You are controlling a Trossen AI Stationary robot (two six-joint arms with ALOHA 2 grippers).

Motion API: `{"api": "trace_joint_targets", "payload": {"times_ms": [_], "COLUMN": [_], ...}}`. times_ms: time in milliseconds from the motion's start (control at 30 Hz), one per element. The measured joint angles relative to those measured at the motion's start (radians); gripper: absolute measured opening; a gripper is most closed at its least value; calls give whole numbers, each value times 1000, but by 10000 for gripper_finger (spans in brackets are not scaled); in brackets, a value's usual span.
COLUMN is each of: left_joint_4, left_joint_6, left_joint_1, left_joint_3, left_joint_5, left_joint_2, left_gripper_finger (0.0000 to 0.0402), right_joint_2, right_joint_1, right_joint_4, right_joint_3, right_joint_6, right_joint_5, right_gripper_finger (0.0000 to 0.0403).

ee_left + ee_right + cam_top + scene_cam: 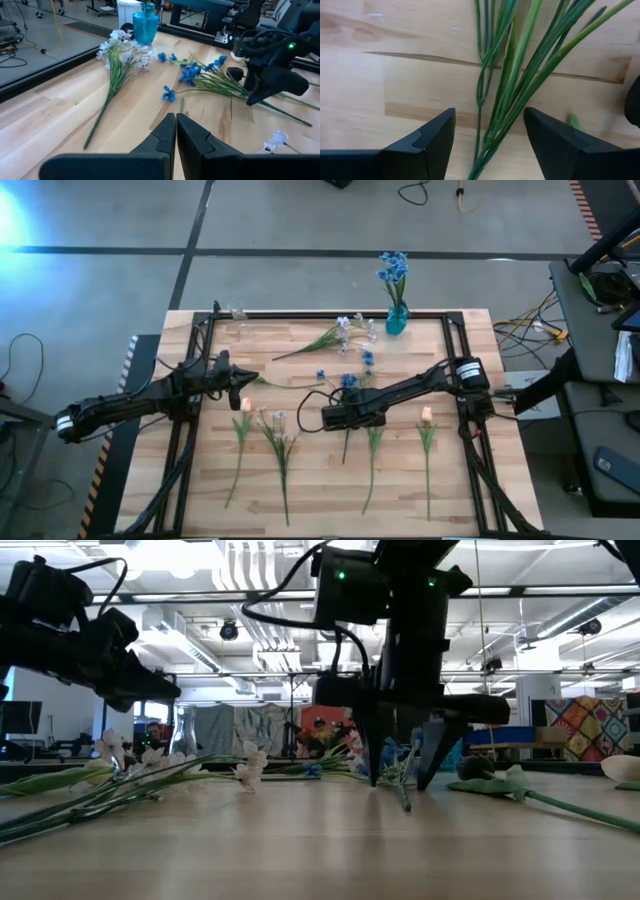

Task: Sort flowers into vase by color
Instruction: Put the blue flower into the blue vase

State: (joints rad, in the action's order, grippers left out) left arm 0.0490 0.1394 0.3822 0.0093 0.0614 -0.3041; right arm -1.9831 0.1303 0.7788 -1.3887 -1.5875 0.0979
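My right gripper [343,420] [400,778] points down near the table's middle, open. Its fingers stand on either side of the green stems [512,80] of the blue flowers [350,378] [192,75], which lie flat on the wood; I see no touch. My left gripper [248,380] [176,125] is shut, holds nothing, and hovers left of centre. A white-lilac bunch [345,332] [122,52] lies near the blue vase [397,320] [145,27], which holds blue blossoms. Peach tulips [245,405] [427,415] and a white stem [278,422] lie nearer the front.
A black frame [300,314] runs round the wooden table top. A clear glass vase [237,312] [183,730] stands at the far left corner. Loose stems cover the near half between the arms. Bare wood shows at the near edge [330,515].
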Motion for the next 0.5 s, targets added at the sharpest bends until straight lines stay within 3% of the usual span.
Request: {"api": "trace_joint_targets", "payload": {"times_ms": [167,500], "left_joint_4": [2,2], "left_joint_6": [0,-23], "left_joint_1": [0,0], "left_joint_3": [0,0], "left_joint_5": [0,-27], "left_joint_2": [-10,-28], "left_gripper_finger": [0,0], "right_joint_2": [-3,18], "right_joint_1": [-3,-22], "right_joint_4": [7,-13], "right_joint_3": [1,4], "right_joint_6": [14,222], "right_joint_5": [-4,43], "right_gripper_finger": [199,20]}}
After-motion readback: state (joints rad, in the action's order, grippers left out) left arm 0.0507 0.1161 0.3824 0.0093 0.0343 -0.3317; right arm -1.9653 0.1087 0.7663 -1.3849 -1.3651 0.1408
